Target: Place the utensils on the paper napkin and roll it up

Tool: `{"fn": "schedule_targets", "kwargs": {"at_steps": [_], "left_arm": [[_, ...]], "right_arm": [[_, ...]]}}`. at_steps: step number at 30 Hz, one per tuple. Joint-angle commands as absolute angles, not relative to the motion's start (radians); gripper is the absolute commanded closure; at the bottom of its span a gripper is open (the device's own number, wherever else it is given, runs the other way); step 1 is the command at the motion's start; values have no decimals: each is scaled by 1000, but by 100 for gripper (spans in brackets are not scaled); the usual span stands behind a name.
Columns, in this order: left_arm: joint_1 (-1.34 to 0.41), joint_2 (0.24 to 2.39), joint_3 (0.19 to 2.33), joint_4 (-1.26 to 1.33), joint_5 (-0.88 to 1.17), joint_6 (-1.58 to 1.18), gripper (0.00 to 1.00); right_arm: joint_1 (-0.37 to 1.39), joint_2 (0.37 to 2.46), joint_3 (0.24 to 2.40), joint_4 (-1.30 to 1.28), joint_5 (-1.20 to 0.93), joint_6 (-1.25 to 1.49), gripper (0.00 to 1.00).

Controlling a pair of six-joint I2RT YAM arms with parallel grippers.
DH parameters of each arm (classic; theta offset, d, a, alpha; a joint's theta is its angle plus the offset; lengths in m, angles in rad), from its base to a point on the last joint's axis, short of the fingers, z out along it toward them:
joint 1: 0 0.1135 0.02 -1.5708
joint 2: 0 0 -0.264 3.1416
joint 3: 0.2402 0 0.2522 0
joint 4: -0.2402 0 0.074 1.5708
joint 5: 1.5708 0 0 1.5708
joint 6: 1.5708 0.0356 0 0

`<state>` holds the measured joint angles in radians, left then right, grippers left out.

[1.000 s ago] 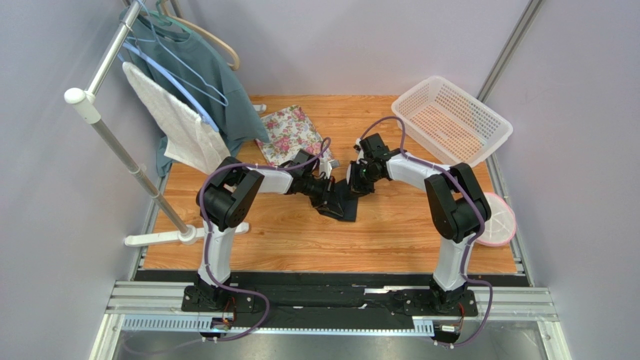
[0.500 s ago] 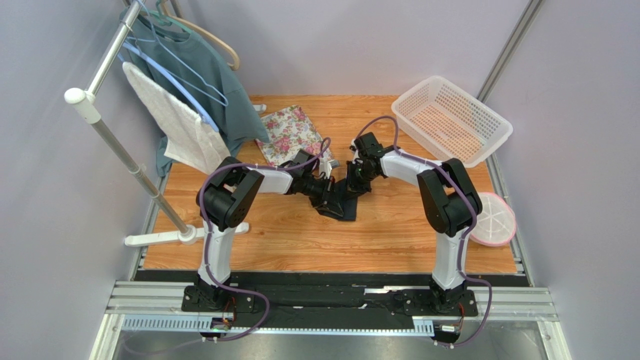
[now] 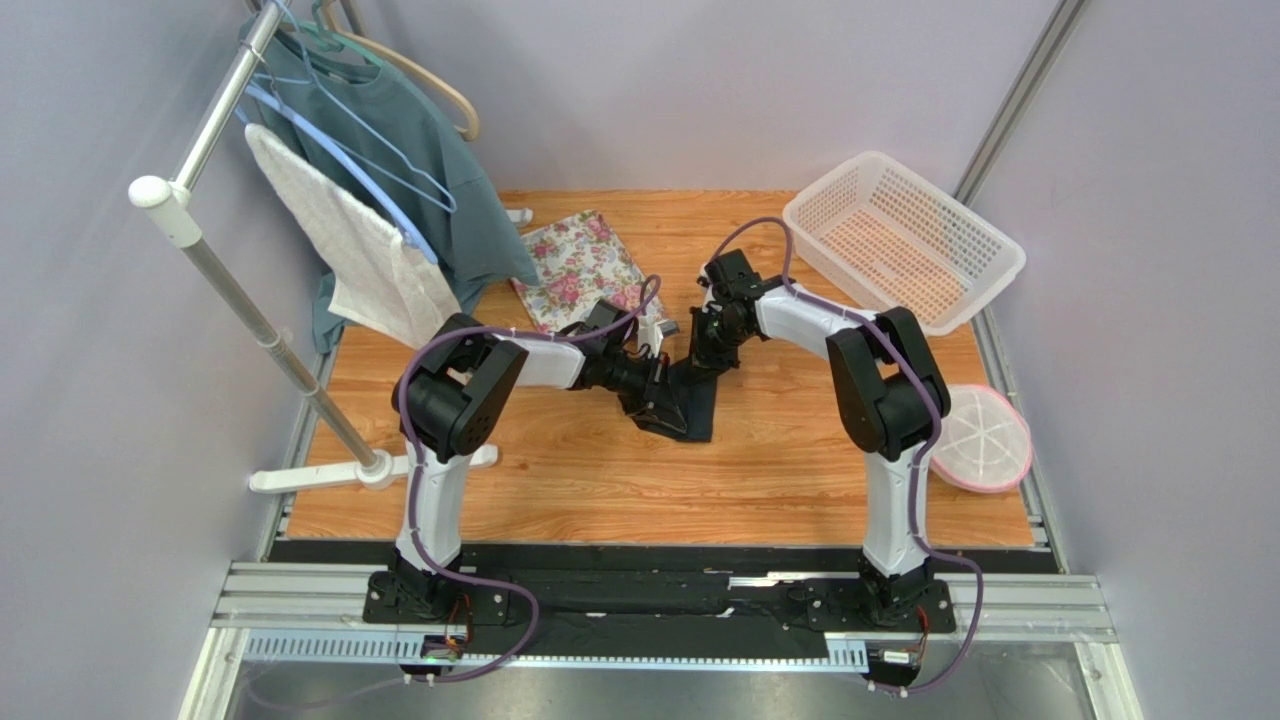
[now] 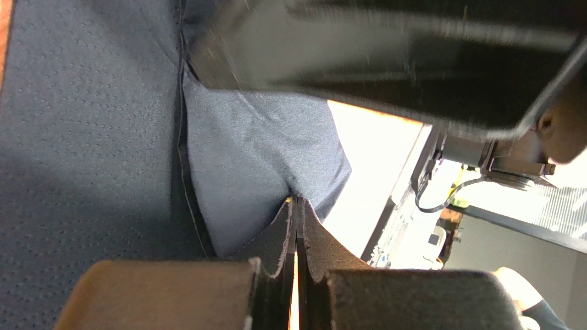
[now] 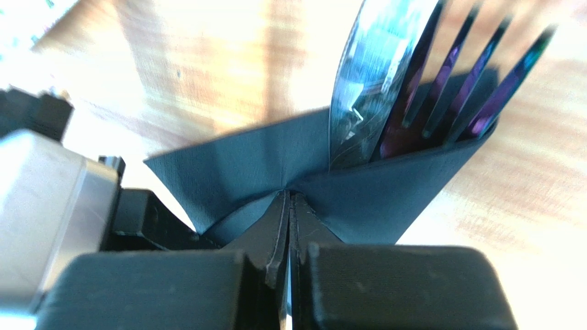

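Centre of the work is the paper napkin (image 5: 386,185) — black, partly folded over the utensils, lying just ahead of the right gripper (image 5: 288,206), whose jaws are clenched on a raised fold of the sheet. Beyond that pinch the knife (image 5: 372,75) and the purple fork (image 5: 451,75) stick out of the paper side by side, blade and tines pointing away from the claw, so their long axis runs roughly straight out from its fingertips. The left gripper (image 4: 297,213) is likewise pinched tight on a crease of the napkin, the dimpled sheet spreading up and to the left of its tips.

From above, both claws meet over the napkin near the middle of the wooden table (image 3: 601,480), tips almost touching; the left is plainly nearer the table's front edge. The coming roll, I judge, must turn across the utensils' length, not along it.

Only the right wrist view shows the utensils — the overhead view hides them under the arms. The left wrist view is crowded by a blurred dark mass close above, probably the right arm's housing.
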<state>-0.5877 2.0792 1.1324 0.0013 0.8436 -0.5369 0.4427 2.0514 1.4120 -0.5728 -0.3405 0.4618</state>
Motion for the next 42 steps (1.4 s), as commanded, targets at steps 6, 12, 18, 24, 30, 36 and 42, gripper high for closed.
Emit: {"fn": "schedule_targets", "kwargs": {"at_steps": [6, 12, 18, 24, 30, 36, 42], "left_arm": [[-589, 2111, 1098, -63, 701, -497, 100], [-591, 2114, 1100, -55, 704, -505, 100], [-591, 2109, 1100, -54, 707, -502, 100], [-591, 2108, 1095, -35, 715, -514, 100], [-591, 2108, 1092, -34, 713, -511, 100], [-591, 2111, 1097, -35, 716, -512, 100], [-591, 2083, 1089, -23, 715, -508, 89]], "right_arm": [[411, 2048, 1451, -499, -307, 417, 97], [370, 1902, 1329, -442, -532, 455, 89], [315, 1865, 1191, -327, -696, 511, 88], [273, 1925, 1141, -146, -805, 629, 90], [265, 1976, 1135, -114, -796, 650, 92], [264, 2011, 1124, -110, -759, 641, 92], [262, 2057, 1118, -124, -736, 606, 96]]}}
